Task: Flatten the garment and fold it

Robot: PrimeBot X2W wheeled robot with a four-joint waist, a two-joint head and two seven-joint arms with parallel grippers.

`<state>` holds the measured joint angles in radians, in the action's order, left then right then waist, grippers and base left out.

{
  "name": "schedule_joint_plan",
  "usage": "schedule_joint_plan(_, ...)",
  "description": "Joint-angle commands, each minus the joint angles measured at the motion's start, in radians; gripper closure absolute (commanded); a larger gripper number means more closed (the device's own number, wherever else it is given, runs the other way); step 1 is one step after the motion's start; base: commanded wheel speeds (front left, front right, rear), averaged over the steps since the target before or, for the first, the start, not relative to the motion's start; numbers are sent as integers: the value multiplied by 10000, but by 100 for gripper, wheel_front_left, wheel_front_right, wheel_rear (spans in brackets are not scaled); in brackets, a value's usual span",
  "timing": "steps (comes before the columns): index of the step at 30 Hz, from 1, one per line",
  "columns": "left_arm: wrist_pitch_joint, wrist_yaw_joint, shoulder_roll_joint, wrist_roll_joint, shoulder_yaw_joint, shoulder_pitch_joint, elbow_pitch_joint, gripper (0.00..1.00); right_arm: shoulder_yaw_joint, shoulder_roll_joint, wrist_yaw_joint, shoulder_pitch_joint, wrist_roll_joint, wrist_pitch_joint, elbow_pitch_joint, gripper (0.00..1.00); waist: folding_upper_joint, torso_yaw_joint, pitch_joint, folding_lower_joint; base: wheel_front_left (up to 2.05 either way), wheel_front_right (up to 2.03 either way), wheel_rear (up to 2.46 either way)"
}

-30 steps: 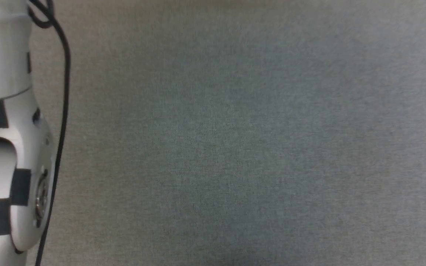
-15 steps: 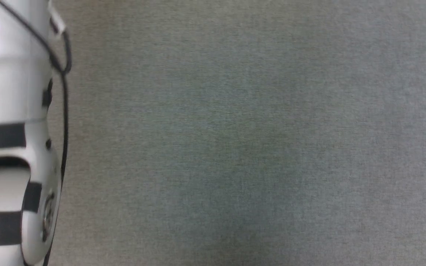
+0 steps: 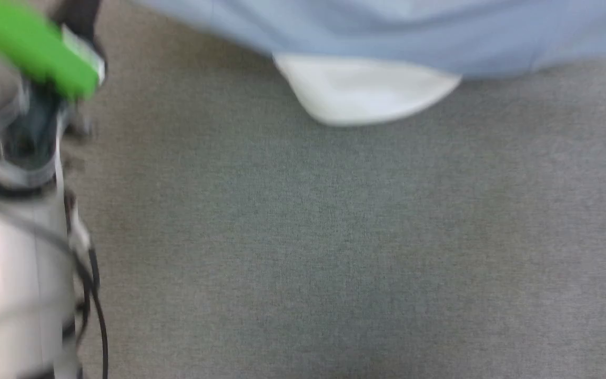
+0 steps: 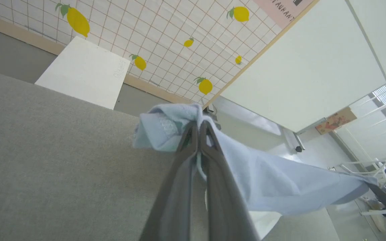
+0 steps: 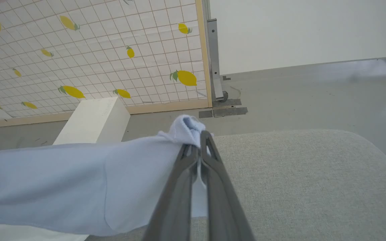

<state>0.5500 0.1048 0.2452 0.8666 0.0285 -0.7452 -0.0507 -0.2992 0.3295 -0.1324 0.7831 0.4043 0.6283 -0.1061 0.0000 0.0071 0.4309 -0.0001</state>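
Head view: pic is v. blurry. I see the garment [image 3: 440, 31] along the top edge, light blue, w/ a white part [image 3: 366, 92] hanging down under it. Below is the grey table [image 3: 334, 237]. My left arm [image 3: 13, 273] is at the left side, w/ a green band [image 3: 34, 47] near the top.

Left wrist view: the left gripper [image 4: 198, 124] has its jaws pressed tight on a bunched bit of the garment. The cloth goes off to the lower right in a long strip, up in the air over the table. Behind are a lemon wall [image 4: 166, 33] & a white box [image 4: 85, 73].

Right wrist view: the right gripper [image 5: 199, 134] has its jaws pinched on another bunch of the garment. From there the cloth runs to the left, pulled fairly flat, above the table. Can't tell if the low edge touches the table.
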Motion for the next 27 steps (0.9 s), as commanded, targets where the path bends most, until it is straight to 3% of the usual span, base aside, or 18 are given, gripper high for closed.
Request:
schedule_joint_plan(1,-13,154,55,135,187,618,-414,100,-234,-188,17,-521,121,184,455,100,0,-19,-457,1,0,0,0)
schedule_joint_plan(4,-190,427,28,122,583,2001,-1323,100,-714,-707,17,-1722,258,562,1430,100,0,-107,-770,1,0,0,0)
schedule_joint_plan(7,-374,354,21,-32,652,3341,-1976,100,-1002,-1178,17,-2771,312,724,2159,100,0,-180,-1060,1,0,0,0)
schedule_joint_plan(11,-924,144,4,-795,348,5209,-2545,100,-1158,-1692,17,-4194,445,645,2863,100,0,-192,-1493,1,0,0,0)
schedule_joint_plan(18,-1912,273,-617,-1795,-401,7656,-2928,100,-1006,-2346,17,-6516,625,158,3526,100,0,-120,-2362,1,0,0,0)
schedule_joint_plan(27,-1479,-4,-494,-1010,-279,10067,-3137,100,-1369,-2761,17,-9044,968,96,4056,100,0,-100,-3524,1,0,0,0)
